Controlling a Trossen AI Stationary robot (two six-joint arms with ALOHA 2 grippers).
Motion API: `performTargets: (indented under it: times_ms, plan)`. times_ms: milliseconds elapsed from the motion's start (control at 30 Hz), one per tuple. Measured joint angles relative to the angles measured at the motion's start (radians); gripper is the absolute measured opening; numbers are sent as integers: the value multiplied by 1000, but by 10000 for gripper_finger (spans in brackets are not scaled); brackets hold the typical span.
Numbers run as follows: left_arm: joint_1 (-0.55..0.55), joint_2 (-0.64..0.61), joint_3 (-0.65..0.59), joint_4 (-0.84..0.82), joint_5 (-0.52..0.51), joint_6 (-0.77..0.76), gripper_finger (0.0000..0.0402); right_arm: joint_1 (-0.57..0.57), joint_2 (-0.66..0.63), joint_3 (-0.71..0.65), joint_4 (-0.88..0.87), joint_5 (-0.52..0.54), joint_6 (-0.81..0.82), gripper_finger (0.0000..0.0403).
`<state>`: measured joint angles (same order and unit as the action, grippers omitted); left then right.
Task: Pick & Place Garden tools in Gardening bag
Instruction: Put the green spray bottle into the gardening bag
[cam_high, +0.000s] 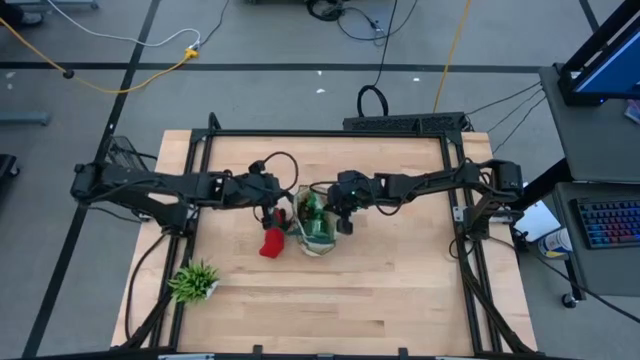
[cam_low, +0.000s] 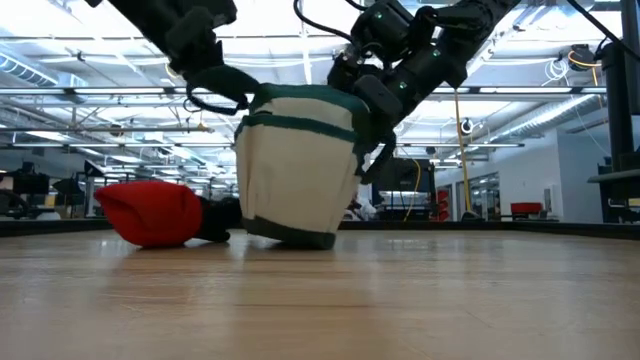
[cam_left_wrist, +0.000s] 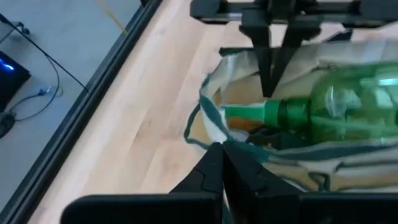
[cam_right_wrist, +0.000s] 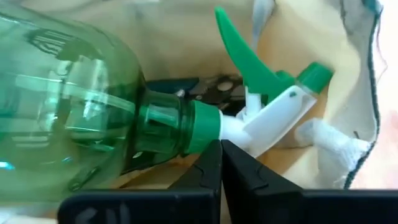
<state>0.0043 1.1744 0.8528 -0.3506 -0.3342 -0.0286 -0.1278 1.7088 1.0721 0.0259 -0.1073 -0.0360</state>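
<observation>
Both grippers, left (cam_left_wrist: 221, 149) and right (cam_right_wrist: 221, 146), pressed together at bag (cam_low: 300, 170) rim, bottle (cam_right_wrist: 74, 106) just ahead inside; next, glove (cam_low: 150, 212) beside bag, approach low.

Spray bottle (cam_right_wrist: 81, 106) fills the bag's (cam_low: 300, 170) mouth; table (cam_high: 400, 290) rightward open.

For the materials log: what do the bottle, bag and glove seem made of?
Bottle: likely clear green plastic, glossy, with reflections; white and green plastic trigger head.
Bag: matte cream cloth, probably canvas, with dark green trim and a limp rim.
Glove: soft red fabric, matte and slumped; weave not discernible.
</observation>
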Motion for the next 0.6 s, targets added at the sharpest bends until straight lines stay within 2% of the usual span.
performTargets:
  times_ms: [133, 400, 600]
  plan:
    - [13, 20, 0, -13, 17, -2, 3, 4, -3, 0, 70, 56, -11, 0]
    - [14, 74, 4, 3, 17, -1, 6, 5, -25, 0, 301, 49, -67, 0]
    - [15, 84, 2, 19, 17, 21, 8, 5, -12, 0, 301, 54, -111, 0]
